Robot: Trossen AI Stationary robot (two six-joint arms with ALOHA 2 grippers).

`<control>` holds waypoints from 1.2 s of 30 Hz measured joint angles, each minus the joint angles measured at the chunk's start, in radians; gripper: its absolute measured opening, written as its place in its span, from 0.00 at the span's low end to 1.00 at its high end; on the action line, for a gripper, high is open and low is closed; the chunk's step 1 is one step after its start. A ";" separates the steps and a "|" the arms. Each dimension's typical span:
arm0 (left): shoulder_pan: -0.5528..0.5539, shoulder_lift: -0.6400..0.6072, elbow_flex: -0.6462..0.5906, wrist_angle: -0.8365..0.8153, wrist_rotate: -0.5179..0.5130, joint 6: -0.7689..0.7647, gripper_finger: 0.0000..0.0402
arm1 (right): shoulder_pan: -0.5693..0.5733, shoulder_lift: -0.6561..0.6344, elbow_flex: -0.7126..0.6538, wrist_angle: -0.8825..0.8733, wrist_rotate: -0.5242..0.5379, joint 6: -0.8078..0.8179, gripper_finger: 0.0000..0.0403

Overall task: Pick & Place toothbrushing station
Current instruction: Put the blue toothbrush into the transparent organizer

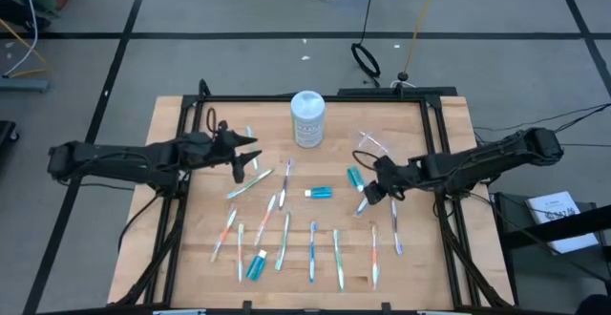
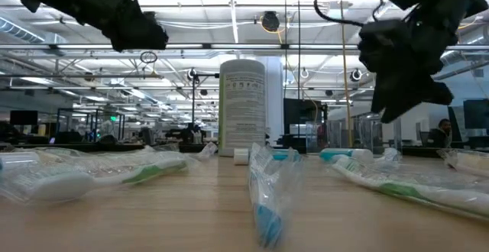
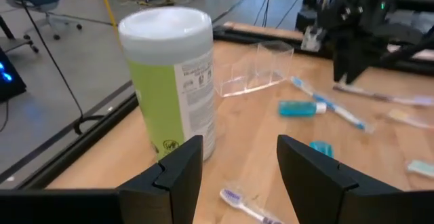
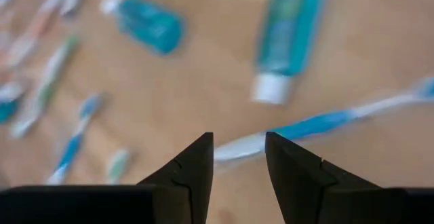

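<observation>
Several slim toothbrushes [image 1: 284,239] lie flat on the wooden table, with three teal toothpaste tubes [image 1: 320,193] among them. A clear plastic holder with compartments stands at the far right [image 1: 374,145]. My left gripper [image 1: 246,155] hovers open above the table's far left part, with nothing between its fingers [image 3: 234,163]. My right gripper [image 1: 370,193] hangs open and slants down over a blue-handled toothbrush [image 4: 319,123] next to a tube [image 4: 288,34]. It stands clear of both [image 4: 239,157].
A tall white canister [image 1: 307,116] with a green label [image 3: 173,75] stands upright at the far middle of the table, close ahead of my left gripper. A black frame [image 1: 434,134] borders the tabletop. Cables lie on the floor beyond the far edge.
</observation>
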 joint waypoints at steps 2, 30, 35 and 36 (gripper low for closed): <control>0.000 0.018 0.000 0.000 -0.002 0.001 0.49 | -0.004 0.000 0.000 -0.043 0.056 0.043 0.31; 0.000 0.077 0.000 0.007 -0.029 0.107 0.49 | -0.122 0.002 -0.362 0.390 0.116 0.096 0.09; 0.002 0.077 0.000 0.007 -0.029 0.110 0.49 | -0.107 0.005 -0.365 0.491 0.076 0.000 0.02; 0.002 0.077 0.000 0.007 -0.030 0.110 0.49 | -0.105 0.007 -0.367 0.530 0.060 -0.026 0.03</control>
